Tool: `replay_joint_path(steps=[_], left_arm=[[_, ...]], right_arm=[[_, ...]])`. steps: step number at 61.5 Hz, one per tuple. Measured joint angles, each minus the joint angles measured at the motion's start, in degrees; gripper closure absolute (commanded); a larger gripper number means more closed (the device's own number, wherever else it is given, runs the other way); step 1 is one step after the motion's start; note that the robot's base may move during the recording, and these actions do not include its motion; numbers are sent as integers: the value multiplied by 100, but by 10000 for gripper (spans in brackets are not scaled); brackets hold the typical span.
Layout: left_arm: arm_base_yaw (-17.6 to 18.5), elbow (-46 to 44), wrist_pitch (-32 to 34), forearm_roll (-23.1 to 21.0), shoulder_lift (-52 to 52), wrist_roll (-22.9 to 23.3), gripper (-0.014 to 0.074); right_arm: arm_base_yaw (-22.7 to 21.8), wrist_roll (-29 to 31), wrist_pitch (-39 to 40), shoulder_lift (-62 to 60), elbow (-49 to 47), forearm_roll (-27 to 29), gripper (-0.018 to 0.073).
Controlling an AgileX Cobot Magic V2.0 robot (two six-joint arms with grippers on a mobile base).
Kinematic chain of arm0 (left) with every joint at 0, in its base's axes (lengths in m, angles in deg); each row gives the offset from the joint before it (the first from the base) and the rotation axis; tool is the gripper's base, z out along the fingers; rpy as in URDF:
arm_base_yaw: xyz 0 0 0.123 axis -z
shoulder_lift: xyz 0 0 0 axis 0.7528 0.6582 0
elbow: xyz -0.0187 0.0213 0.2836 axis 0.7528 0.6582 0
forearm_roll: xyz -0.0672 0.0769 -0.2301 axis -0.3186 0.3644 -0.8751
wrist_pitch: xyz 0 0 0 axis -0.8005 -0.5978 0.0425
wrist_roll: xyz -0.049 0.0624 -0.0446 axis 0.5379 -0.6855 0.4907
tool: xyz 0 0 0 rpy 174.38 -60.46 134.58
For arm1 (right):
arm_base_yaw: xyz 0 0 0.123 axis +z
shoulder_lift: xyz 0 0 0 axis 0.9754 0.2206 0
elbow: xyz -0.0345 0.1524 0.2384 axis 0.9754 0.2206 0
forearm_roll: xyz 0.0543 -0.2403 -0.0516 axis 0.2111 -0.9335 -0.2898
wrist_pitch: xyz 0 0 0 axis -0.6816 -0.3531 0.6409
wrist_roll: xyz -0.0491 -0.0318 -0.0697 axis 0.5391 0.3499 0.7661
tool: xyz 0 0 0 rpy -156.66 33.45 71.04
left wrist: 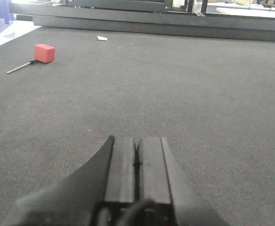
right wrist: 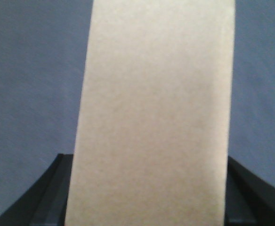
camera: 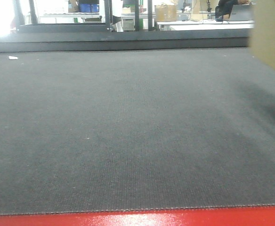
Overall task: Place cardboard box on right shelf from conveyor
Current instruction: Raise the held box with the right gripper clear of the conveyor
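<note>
The tan cardboard box (right wrist: pixel 154 113) fills the middle of the right wrist view, standing lengthwise between the two dark fingers (right wrist: pixel 52 193) of my right gripper (right wrist: pixel 149 162), which is shut on it. In the front view a tan edge of the cardboard box (camera: pixel 272 35) shows at the far right, raised above the dark grey conveyor (camera: pixel 128 127). My left gripper (left wrist: pixel 137 141) hovers low over the conveyor (left wrist: pixel 184 89), shut with nothing in it. The right shelf is out of view.
A red block on a thin metal rod (left wrist: pixel 44 53) lies at the belt's far left, with a white scrap (left wrist: pixel 102 38) beyond it. The red edge strip (camera: pixel 137 219) runs along the near side. A dark rail (camera: pixel 118 41) bounds the far side, with tables and a brown carton (camera: pixel 165 12) behind.
</note>
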Motion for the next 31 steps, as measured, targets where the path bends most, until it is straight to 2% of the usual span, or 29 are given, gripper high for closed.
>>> replay_joint_path(steps=[11,31], left_arm=[[0,0,0,0,0,0,713],[0,0,0,0,0,0,712]], right_arm=[[-357,80,478,-1425,1341,60,357],[-359,115,1080,-4040,2980,291,357]])
